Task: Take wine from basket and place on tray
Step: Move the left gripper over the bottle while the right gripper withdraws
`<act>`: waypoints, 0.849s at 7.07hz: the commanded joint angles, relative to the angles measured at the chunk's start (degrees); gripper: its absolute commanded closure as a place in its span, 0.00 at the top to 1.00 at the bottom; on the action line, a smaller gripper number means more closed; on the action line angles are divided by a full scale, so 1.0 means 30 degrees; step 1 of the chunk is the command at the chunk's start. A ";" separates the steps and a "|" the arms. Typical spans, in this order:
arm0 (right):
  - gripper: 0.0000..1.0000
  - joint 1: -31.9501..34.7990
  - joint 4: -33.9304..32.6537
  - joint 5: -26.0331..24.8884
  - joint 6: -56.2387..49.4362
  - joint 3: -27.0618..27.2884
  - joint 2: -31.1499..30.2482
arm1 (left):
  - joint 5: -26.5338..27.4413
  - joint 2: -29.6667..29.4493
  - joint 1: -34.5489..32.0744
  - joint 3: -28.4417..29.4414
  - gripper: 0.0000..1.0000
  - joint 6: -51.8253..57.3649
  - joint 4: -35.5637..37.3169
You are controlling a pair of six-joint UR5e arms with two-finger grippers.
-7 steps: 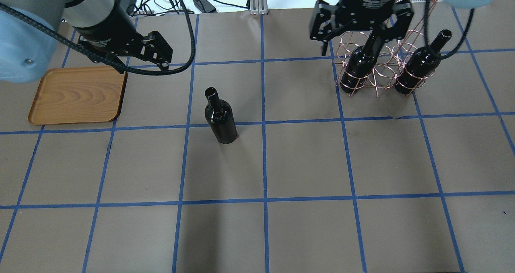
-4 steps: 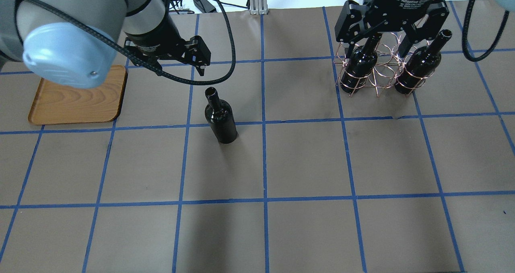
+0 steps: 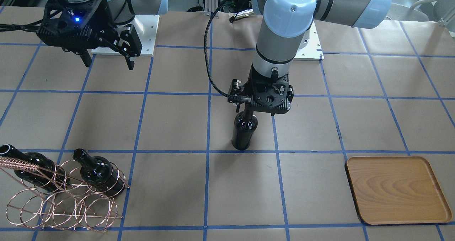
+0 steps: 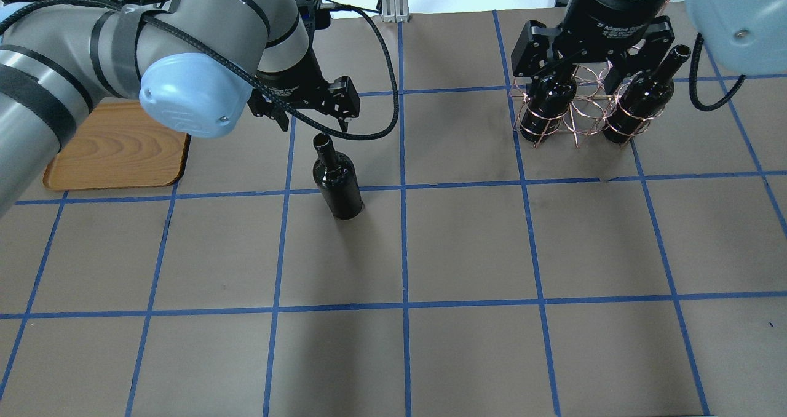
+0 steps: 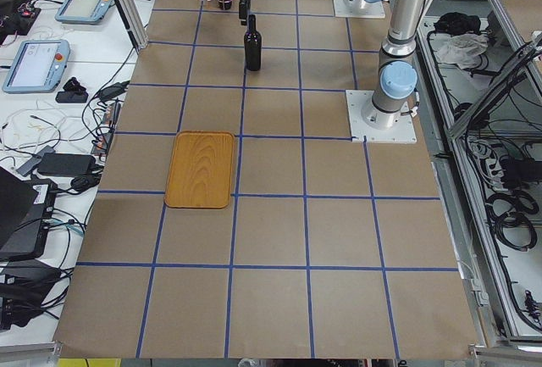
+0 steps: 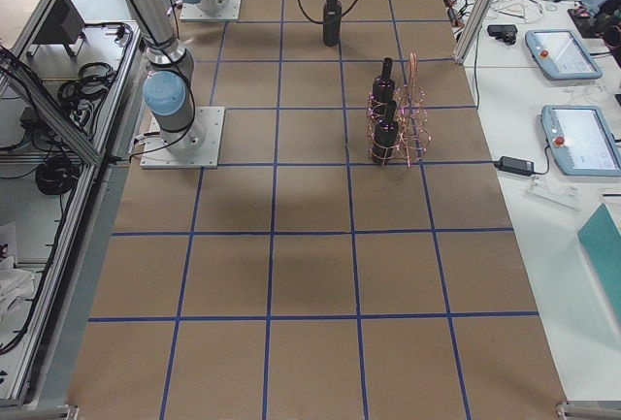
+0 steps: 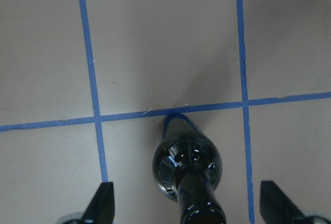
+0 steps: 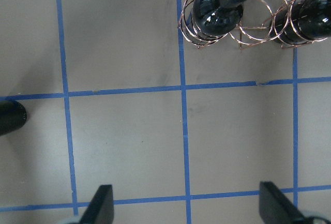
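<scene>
Across the whole overhead view the paper-covered table (image 4: 467,251) with its blue tape grid is spread. At that view's left edge, a little above the middle, the wooden tray (image 4: 110,158) is seen lying flat with nothing on it. At the upper right the copper wire basket (image 4: 575,125) is found, with two further bottles (image 4: 550,103) held upright in its rings. One wine bottle (image 4: 338,186) is set upright on the bare table left of centre, well apart from both basket and tray, though nearer the tray.

The left gripper (image 4: 315,123) is held over this bottle, its jaws spread wide. In the left wrist view the neck is seen between the two fingers (image 7: 103,206) without being touched, so nothing is gripped. The right gripper (image 3: 108,63) is likewise spread wide and empty, and is held above the table close to the basket.

The step in hand is judged to be the approach for picking up the freed bottle. For the next move the jaws would have to be closed squarely on the neck. The bottle would then have to be lifted straight and carried towards the tray at the left of the frame.
</scene>
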 commanded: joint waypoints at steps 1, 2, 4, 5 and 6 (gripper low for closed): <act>1.00 0.0000 -0.0115 -0.0283 0.0002 -0.0450 0.0312 | 0.0089 -0.0321 -0.0288 -0.0747 0.96 0.0174 0.0020; 1.00 0.0000 -0.0086 -0.0312 0.0002 -0.0450 0.0312 | 0.0061 -0.0292 -0.0318 -0.0838 0.84 0.0321 0.0020; 1.00 0.0000 -0.0115 -0.0284 0.0002 -0.0420 0.0167 | -0.0026 -0.0233 -0.0318 -0.0839 0.82 0.0264 -0.0009; 1.00 -0.0029 -0.0115 -0.0254 0.0031 -0.0449 0.0050 | -0.0027 -0.0233 -0.0318 -0.0839 0.81 0.0263 -0.0125; 1.00 -0.0001 -0.0231 -0.0254 0.0089 -0.0421 -0.0155 | 0.0002 -0.0204 -0.0318 -0.0839 0.80 0.0263 -0.0243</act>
